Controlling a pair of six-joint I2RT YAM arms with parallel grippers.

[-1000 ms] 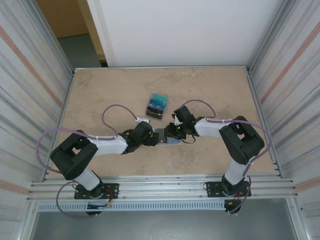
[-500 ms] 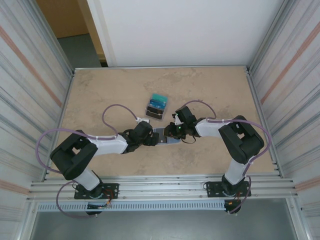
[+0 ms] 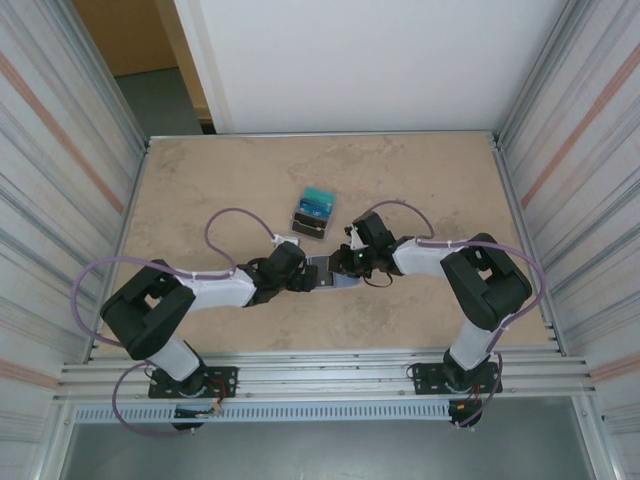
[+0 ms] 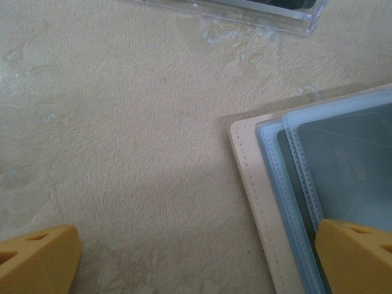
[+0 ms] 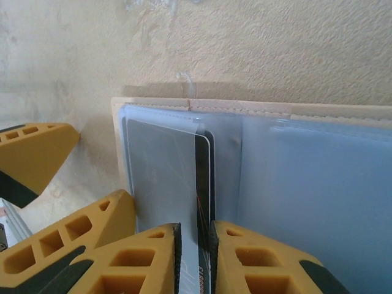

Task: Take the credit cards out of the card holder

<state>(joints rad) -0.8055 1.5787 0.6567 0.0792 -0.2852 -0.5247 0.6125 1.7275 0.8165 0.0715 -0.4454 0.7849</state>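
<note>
The card holder lies open on the table between both arms, tan rim around pale blue sleeves. A dark credit card sticks partly out of its left sleeve. My right gripper has its jaws nearly together, with that card and the sleeve edge in the narrow gap. My left gripper stands wide open at the holder's left end. One of its fingers rests on the sleeves over a dark card, the other on bare table. Both yellow left fingers also show in the right wrist view.
A clear tray with teal, blue and dark cards stands just beyond the holder, its near edge showing in the left wrist view. Striped walls line the left and right sides of the table.
The right gripper's jaws have drawn closer together around the card. Both arms and the holder have hardly shifted.
</note>
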